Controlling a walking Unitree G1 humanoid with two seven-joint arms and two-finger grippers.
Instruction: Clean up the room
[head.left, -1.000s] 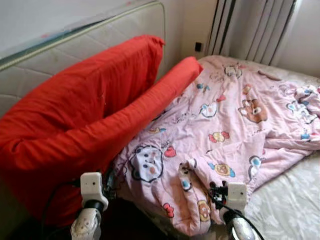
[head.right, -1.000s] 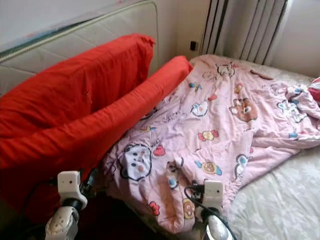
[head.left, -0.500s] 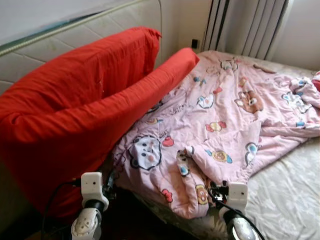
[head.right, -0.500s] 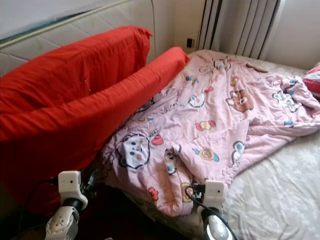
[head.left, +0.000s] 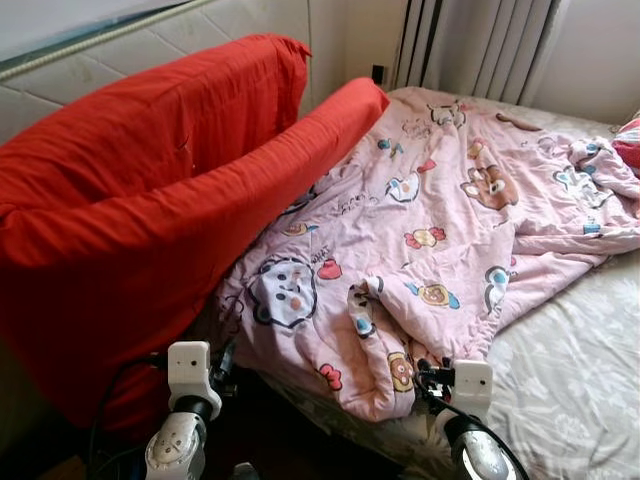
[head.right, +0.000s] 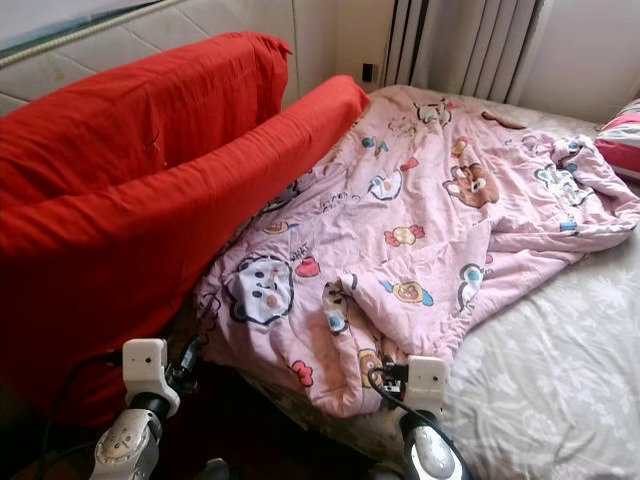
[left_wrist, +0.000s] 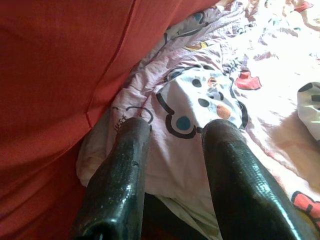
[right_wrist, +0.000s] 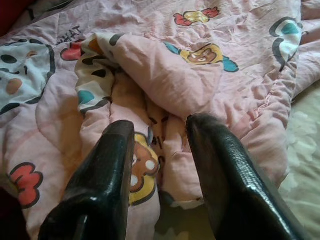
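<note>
On the bed's near edge the pink quilt (head.left: 440, 220) lies rumpled against the red cushion (head.left: 130, 230); left gripper (left_wrist: 175, 135) and right gripper (right_wrist: 160, 130) hover, fingers apart, empty. Best grab the hem at both corners, evenly

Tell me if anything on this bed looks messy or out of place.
Yes. The pink cartoon quilt lies crumpled and skewed across the bed, its near corner bunched and folded over by the right gripper. The long red cushion leans tilted against the headboard, overlapping the quilt's edge. The left gripper is open at the quilt's near edge.
</note>
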